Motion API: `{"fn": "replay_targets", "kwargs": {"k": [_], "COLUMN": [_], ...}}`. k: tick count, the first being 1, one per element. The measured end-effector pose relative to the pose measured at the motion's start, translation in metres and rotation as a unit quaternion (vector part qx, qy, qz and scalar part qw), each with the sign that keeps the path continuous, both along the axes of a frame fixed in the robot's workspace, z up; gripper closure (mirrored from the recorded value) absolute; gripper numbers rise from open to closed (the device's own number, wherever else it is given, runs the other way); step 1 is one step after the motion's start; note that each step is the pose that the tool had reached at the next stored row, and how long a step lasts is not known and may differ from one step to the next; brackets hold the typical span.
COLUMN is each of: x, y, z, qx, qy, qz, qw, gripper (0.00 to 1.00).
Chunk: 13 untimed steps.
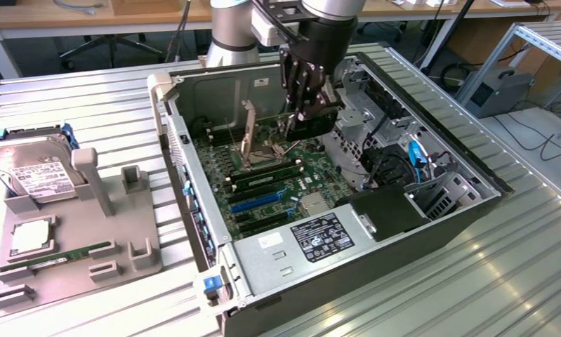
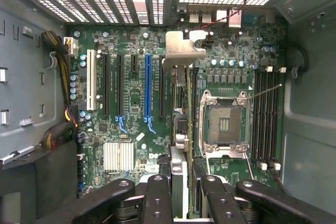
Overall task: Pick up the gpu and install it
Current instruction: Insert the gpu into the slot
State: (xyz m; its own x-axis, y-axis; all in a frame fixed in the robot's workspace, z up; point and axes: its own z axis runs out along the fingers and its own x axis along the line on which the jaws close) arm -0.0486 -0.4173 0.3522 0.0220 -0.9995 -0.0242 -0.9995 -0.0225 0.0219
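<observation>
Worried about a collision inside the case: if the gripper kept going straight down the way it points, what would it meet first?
The gripper holds the gpu edge-on, so the card would arrive first, probably meeting the motherboard near the black slot beside the CPU socket. Depth is unclear.

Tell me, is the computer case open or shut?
Open. The case has no cover on top, so the motherboard shows, and the fingers reach inside holding the gpu.
</observation>
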Motion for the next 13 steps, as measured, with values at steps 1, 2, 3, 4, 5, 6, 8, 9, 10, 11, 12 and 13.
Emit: {"fn": "replay_targets", "kwargs": {"k": [1, 2, 3, 4, 5, 6, 8, 9, 10, 11, 12, 13], "x": [-0.0003, -0.0004, -0.0006, -0.0008, -0.0011, -0.0014, -0.0023, -0.0026, -0.0030, -0.0040, -0.0048, -0.0053], "y": [0.0000, 0.0000, 0.0000, 0.0000, 0.0000, 0.0000, 0.0000, 0.0001, 0.0001, 0.0001, 0.0002, 0.0003], "z": [-0.0001, -0.0002, -0.0003, -0.0005, -0.0005, -0.0006, -0.0008, -0.0008, -0.0008, -0.0009, -0.0009, -0.0009], "qx": [-0.0001, -0.0001, -0.0001, 0.0000, 0.0000, -0.0001, 0.0000, 0.0000, -0.0001, 0.0000, 0.0000, 0.0000], "qy": [0.0000, 0.0000, 0.0000, 0.0000, 0.0000, 0.0000, 0.0000, 0.0000, 0.0000, 0.0000, 0.0000, 0.0000], "qz": [0.000, 0.000, 0.000, 0.000, 0.000, 0.000, 0.000, 0.000, 0.000, 0.000, 0.000, 0.000], "qw": [1.0000, 1.0000, 1.0000, 1.0000, 1.0000, 1.0000, 1.0000, 1.0000, 1.0000, 1.0000, 1.0000, 1.0000], "gripper": [0.73, 0.73, 0.73, 0.73, 0.73, 0.73, 0.73, 0.73, 0.73, 0.73, 0.73, 0.73]}}
